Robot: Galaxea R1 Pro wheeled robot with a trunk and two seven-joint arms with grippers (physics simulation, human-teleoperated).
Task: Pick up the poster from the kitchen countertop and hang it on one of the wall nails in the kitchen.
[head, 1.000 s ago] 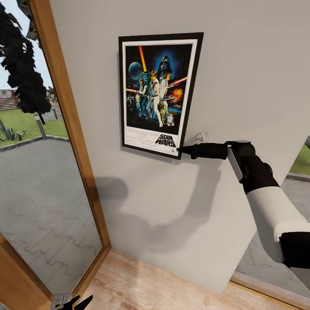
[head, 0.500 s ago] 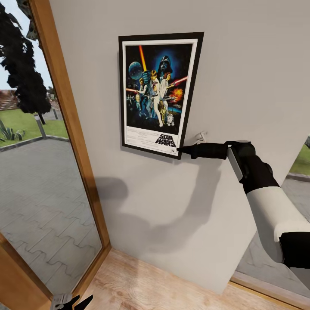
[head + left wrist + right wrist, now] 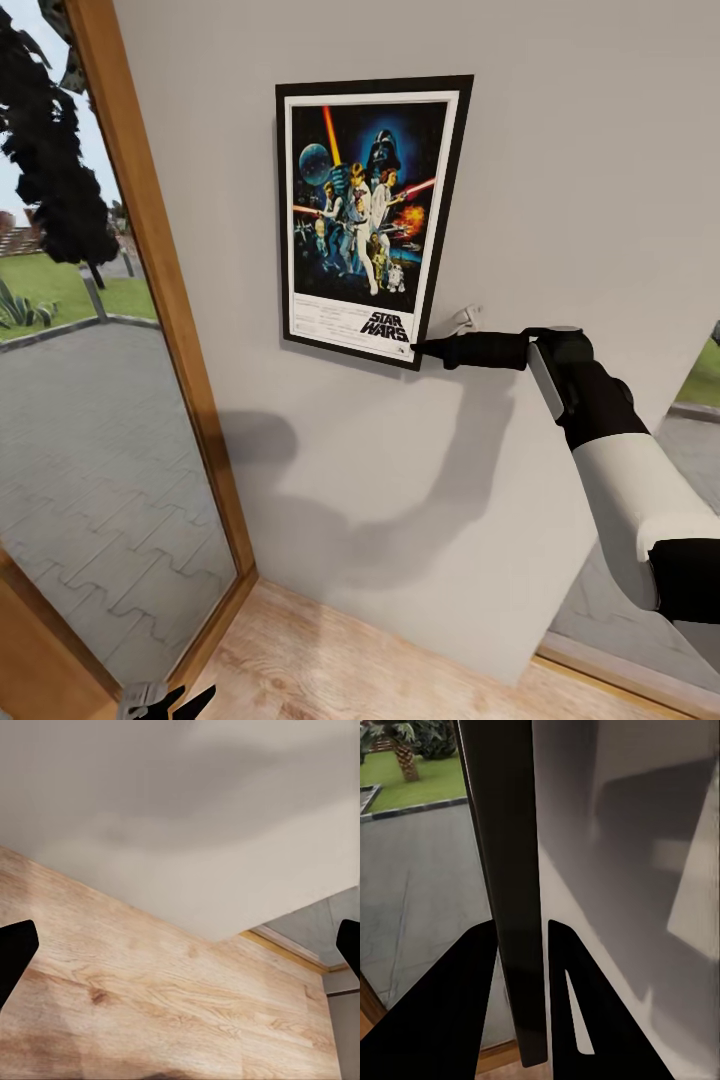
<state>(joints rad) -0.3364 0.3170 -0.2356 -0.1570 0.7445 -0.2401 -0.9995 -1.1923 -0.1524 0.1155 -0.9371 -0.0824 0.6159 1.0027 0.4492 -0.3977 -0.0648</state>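
Against the pale wall, right hand outstretched, apparently clamped on the poster at its lower corner.

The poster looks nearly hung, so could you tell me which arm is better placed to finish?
Right: its gripper pinches the poster at its lower corner; the left gripper hangs open near the floor.

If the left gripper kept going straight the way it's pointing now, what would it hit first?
Judging by its wrist view, the left gripper, open and held low, points down at the wooden floor near the foot of the grey wall. It would probably meet the floor first, though depth is unclear.
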